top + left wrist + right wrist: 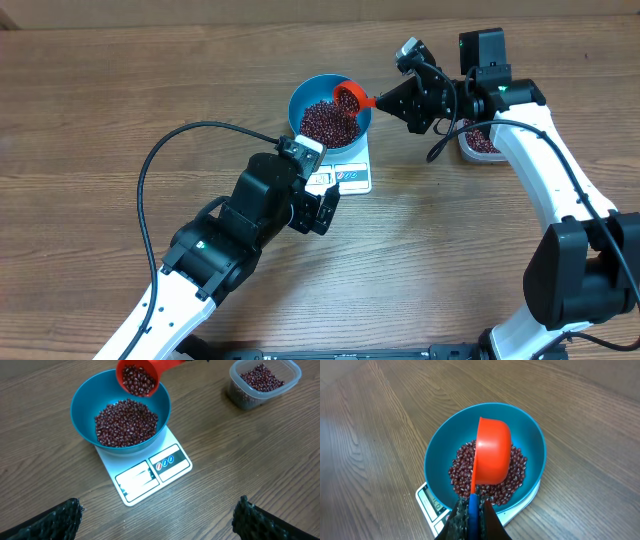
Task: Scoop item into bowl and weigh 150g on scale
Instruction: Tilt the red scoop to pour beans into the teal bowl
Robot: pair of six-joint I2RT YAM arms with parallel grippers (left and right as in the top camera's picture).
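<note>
Obs: right gripper (388,100) clamped on orange scoop (349,96) handle. Scoop, loaded, tilts over the bowl (298,97) at its 2 o'clock rim, handle axis toward 3 (left gripper (159,506) agape, idle).

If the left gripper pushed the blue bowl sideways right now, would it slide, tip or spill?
The bowl probably slides rather than tips: the bean heap sits low inside and adds weight. It rests on the smooth white scale, so it may slip off easily. The loose heap would likely shift, but the deep walls should keep it in.
</note>
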